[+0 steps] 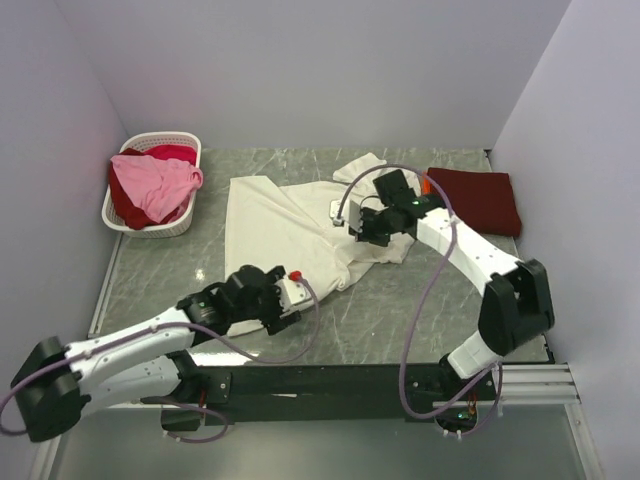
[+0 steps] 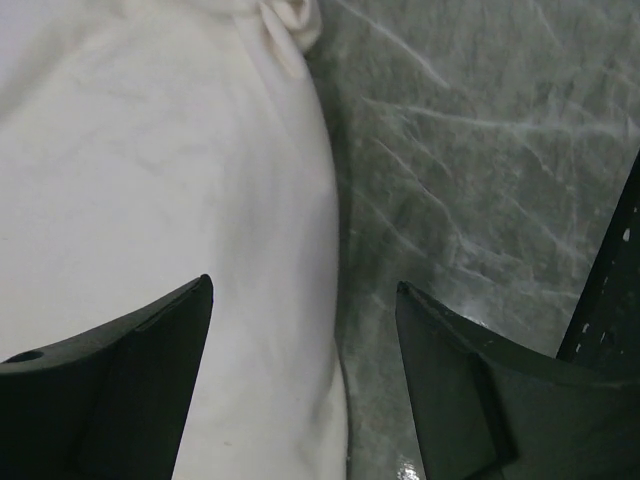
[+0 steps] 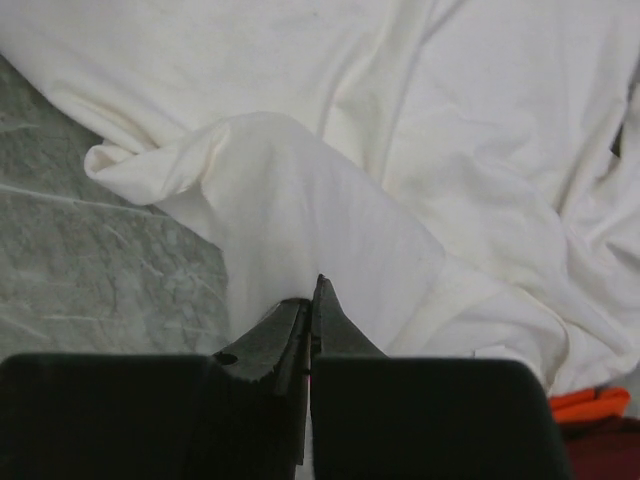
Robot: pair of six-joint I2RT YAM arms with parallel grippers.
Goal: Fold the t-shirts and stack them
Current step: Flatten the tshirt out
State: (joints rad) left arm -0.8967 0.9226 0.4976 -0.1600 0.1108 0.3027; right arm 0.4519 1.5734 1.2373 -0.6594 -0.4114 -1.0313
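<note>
Your right pincer (image 3: pixel 312 298) is shut tight, tips pinched on a raised fold of the white tee (image 3: pixel 300 190). In the R wrist view the cloth ridges up into the tips. Around it the tee lies rumpled, w/ a rolled edge at mid-left of that frame and bare table (image 3: pixel 90 290) left of it. In the top view that pincer sits just right of frame centre, on the tee's right side, arm reaching in from lower right.

Your left pincer (image 2: pixel 302 285) is wide open, gripping nothing. In the L wrist view one finger (image 2: pixel 130 380) hangs over the white tee and the other over bare table, w/ the tee's edge running down btwn them. The top view puts it low and left of centre, at the tee's near edge.

The white tee is spread over the table's middle, creased and partly bunched. The dark red tee (image 1: pixel 475 198) lies folded flat at upper right, just beside the R arm. The basket (image 1: pixel 160 228) is at upper left, w/ a pink tee (image 1: pixel 150 185) heaped over a red tee (image 1: pixel 172 153) inside.
</note>
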